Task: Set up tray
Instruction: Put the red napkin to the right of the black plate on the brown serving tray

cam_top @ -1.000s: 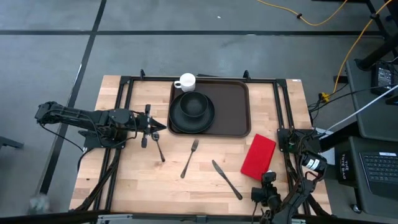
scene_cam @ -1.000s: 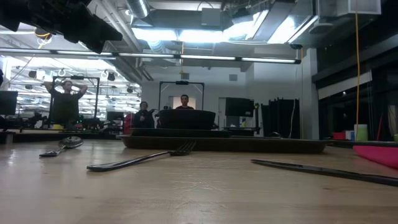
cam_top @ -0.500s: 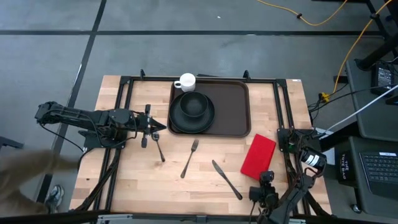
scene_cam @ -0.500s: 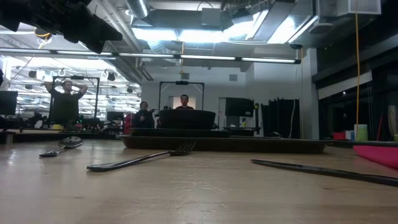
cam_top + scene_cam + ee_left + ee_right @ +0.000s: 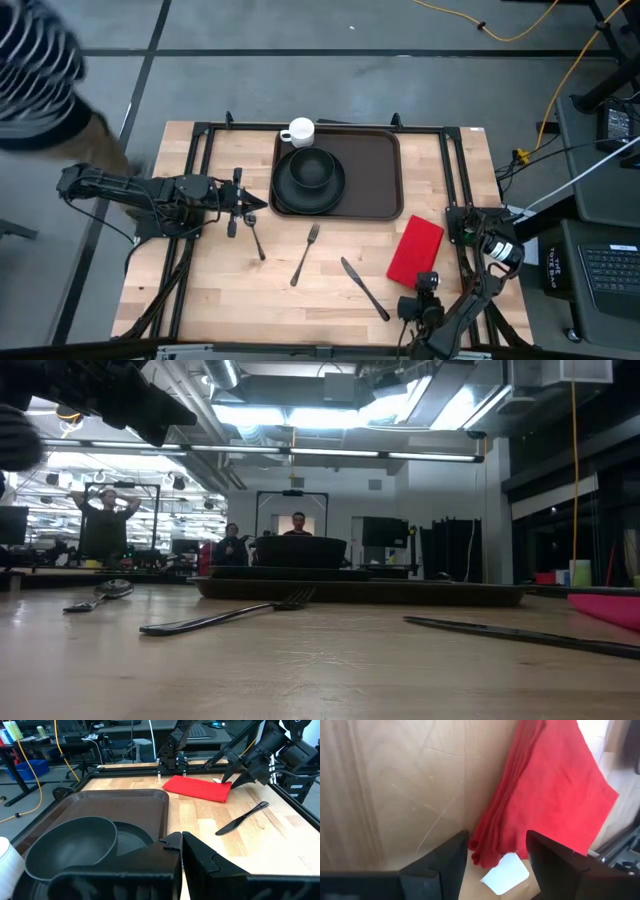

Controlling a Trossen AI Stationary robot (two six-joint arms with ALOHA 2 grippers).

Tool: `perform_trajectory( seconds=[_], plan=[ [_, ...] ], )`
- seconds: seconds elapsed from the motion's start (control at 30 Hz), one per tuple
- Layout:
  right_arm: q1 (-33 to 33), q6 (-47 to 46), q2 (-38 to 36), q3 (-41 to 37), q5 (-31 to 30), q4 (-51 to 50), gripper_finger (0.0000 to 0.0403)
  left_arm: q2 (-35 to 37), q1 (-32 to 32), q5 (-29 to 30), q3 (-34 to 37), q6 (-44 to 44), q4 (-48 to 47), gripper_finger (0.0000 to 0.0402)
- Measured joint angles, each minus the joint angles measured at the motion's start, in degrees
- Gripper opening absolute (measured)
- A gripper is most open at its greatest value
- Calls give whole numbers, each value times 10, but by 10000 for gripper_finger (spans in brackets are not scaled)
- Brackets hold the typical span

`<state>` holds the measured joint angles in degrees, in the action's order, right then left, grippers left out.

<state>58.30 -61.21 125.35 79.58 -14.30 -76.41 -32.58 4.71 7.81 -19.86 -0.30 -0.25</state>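
Tray (image 5: pixel 365 170), dark brown, sits at the far edge of the tabletop (image 5: pixel 200 280), about midway along it. We note a black plate (image 5: pixel 290 195) in its left half with a black bowl (image 5: pixel 313 168) stacked on top. A white cup (image 5: pixel 299 131) stands at the tray's far-left corner; we cannot tell whether it is on the rim or just outside it.

Not yet placed, in our judgement: spoon (image 5: pixel 254 238), fork (image 5: pixel 305 253) and knife (image 5: pixel 364 288) lie on bare wood nearer the front edge, and the folded red napkin (image 5: pixel 415 251) lies toward the right edge. So dishes done, cutlery and napkin left.

Left gripper (image 5: pixel 246 204) rests by the left edge, fingers together, holding nothing, just beside the spoon's bowl end. Right gripper (image 5: pixel 497 851) hangs at the napkin's near corner by the front edge, fingers about half open, straddling the cloth without clamping it.
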Motion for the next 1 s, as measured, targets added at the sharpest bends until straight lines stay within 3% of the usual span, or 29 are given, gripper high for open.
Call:
perform_trajectory(
  seconds=[0.33, 0.57, 0.77, 1.0],
  plan=[
    [-7, 0, -3, -10, -4, 10, 208, 0, 0, 0, 0, 0, 0, 6],
    [-8, -43, -3, -12, -2, 11, 179, 0, 0, 0, 0, 0, 0, 6],
    [-8, -77, -2, -13, -2, 17, 133, 0, 0, 0, 0, 0, 0, 6],
    [-8, -135, 2, -15, -11, 21, 35, 0, 0, 0, 0, 0, 0, 6]
  ],
)
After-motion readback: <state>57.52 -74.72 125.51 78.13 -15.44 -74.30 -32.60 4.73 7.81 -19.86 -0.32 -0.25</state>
